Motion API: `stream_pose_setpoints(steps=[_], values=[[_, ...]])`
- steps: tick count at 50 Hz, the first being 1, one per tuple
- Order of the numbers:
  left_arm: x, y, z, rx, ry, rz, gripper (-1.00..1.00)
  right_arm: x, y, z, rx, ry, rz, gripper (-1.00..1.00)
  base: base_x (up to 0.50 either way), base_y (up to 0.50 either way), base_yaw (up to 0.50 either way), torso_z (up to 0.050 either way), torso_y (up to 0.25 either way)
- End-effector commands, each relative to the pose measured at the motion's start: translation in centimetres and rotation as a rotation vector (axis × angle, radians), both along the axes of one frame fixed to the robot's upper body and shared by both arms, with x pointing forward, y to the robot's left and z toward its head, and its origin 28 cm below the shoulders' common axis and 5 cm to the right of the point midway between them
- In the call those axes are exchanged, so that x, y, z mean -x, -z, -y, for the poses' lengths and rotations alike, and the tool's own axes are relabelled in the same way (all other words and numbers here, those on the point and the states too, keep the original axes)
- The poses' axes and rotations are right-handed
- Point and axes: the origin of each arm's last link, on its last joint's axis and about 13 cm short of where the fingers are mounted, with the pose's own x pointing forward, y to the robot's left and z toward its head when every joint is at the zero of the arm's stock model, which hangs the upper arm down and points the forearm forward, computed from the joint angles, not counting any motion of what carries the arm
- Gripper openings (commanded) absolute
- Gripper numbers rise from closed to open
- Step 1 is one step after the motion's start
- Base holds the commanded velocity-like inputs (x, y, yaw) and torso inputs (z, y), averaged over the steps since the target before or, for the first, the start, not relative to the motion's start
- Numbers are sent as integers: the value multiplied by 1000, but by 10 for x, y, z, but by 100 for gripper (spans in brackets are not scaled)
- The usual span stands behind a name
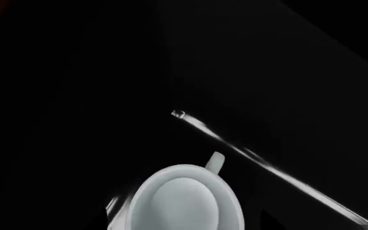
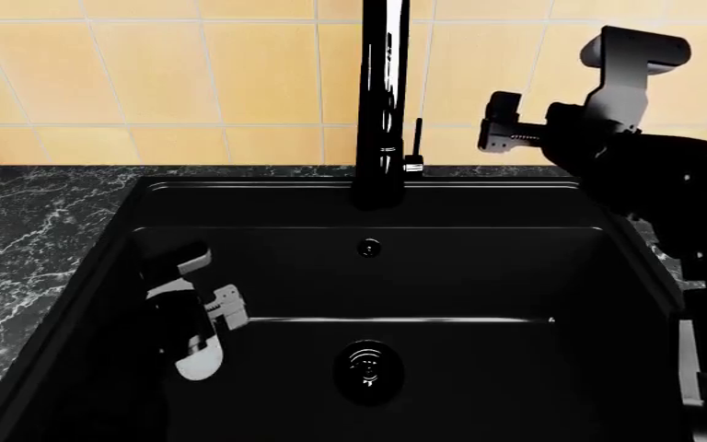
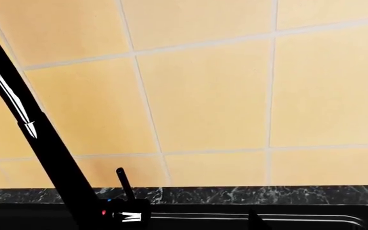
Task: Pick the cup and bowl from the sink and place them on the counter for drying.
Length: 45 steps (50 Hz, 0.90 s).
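The cup, a small white vessel, sits close under the left wrist camera with its opening toward the lens. Dark fingertips of my left gripper stand open on either side of it. In the head view the left gripper is low inside the black sink, near its left wall, with the cup showing white below it. My right gripper is raised high beside the faucet, open and holding nothing. The bowl is out of view. The marbled counter frames the basin.
A tall glossy black faucet rises at the back of the basin, with a thin lever at its side. A chrome drain lies in the basin floor. Yellow wall tiles stand behind.
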Motion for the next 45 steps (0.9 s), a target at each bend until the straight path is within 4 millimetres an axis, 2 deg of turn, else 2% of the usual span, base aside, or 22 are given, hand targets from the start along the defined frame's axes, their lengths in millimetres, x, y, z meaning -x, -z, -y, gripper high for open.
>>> stream_pose_setpoints(steps=[1,24,45], values=[[2,11,4,39,23,-12,100,-1,2,-3,-9,-12,-3,100,0,0,0,0,0],[9,20,-3,65,-4,-40,100,0,7,-5,-23,-23,-17,100,0,0,0,0,0],[8,19,9,88,59,-38,100,-1,10,-5,-24,-21,-25,100,0,0,0,0,0]])
